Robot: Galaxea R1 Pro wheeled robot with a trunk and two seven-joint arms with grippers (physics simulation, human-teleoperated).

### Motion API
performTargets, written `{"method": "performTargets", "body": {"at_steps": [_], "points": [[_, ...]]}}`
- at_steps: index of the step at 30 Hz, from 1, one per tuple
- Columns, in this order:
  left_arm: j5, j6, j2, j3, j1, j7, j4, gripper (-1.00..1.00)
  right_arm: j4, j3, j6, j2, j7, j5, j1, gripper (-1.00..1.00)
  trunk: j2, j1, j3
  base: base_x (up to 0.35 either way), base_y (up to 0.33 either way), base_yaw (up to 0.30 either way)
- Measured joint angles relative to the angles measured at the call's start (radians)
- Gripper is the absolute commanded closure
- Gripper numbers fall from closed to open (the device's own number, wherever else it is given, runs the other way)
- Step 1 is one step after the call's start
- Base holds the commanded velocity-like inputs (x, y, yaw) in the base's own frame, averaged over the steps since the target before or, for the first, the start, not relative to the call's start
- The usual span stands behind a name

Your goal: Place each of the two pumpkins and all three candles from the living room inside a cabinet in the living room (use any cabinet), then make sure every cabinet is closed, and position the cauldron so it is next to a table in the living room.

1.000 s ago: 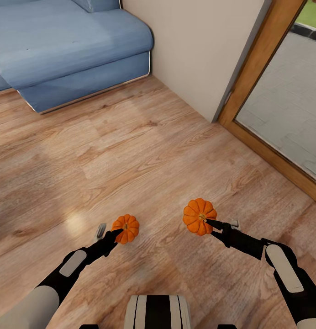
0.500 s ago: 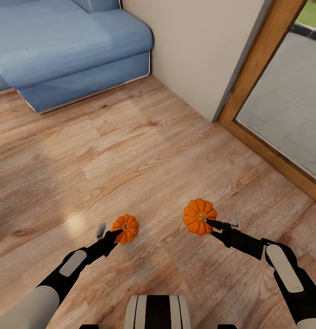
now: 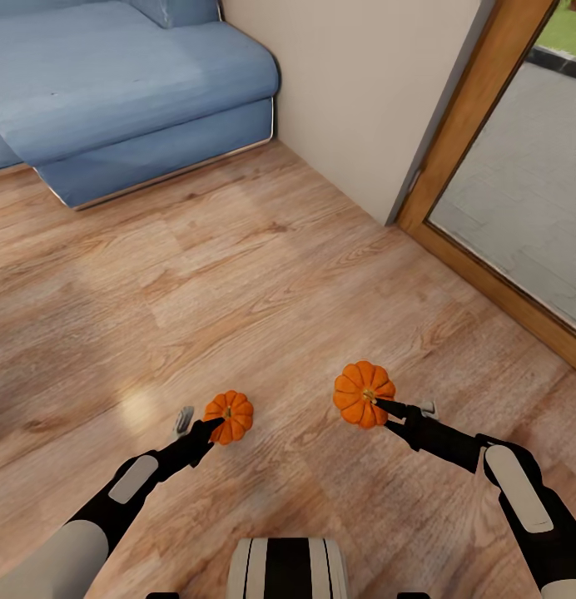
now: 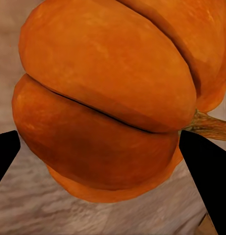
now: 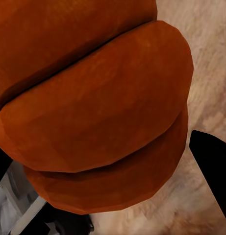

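1. while a blue sofa is seen at eleven o'clock in the head view, the left gripper is clamped on one pumpkin.
2. the right gripper is clamped on the other pumpkin, above wooden floor.
3. rib detail is given by wrist views.

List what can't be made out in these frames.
- Left wrist view: the pumpkin blocks most of the floor; the rear parts of the fingers are cut off by the edges.
- Right wrist view: the other pumpkin hides what lies beyond it.
- Head view: the sofa is cropped at the top and left edges; the left gripper contact side is behind its pumpkin; likewise the right gripper.
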Motion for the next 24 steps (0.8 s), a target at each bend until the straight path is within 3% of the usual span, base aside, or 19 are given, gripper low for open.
{"method": "performTargets", "body": {"at_steps": [14,18,19,20,24], "points": [[0.000,0.004,0.008,0.000,0.000,-0.054,-0.002,1.00,0.000,0.000,0.000,0.000,0.000,0.000,0.000,1.00,0.003,-0.006,0.054,0.000,0.000,0.000],[0.008,0.016,0.008,0.002,0.000,-0.061,-0.044,1.00,0.000,-0.001,0.000,0.000,0.000,0.001,0.000,1.00,0.004,-0.008,0.070,0.000,0.000,0.000],[-0.004,0.017,0.009,0.000,0.000,-0.062,-0.077,1.00,0.000,0.000,0.000,0.000,0.000,0.000,0.000,1.00,0.004,-0.008,0.073,0.000,0.000,0.000],[0.012,0.024,0.015,0.000,-0.006,-0.067,-0.083,1.00,0.006,-0.007,-0.003,-0.006,-0.002,-0.002,0.000,1.00,0.004,-0.009,0.074,0.000,0.000,0.000],[0.007,0.047,0.026,-0.004,-0.008,-0.081,-0.092,1.00,0.029,-0.012,-0.005,-0.007,-0.010,0.028,0.001,1.00,0.005,-0.008,0.073,0.000,0.000,0.000]]}}
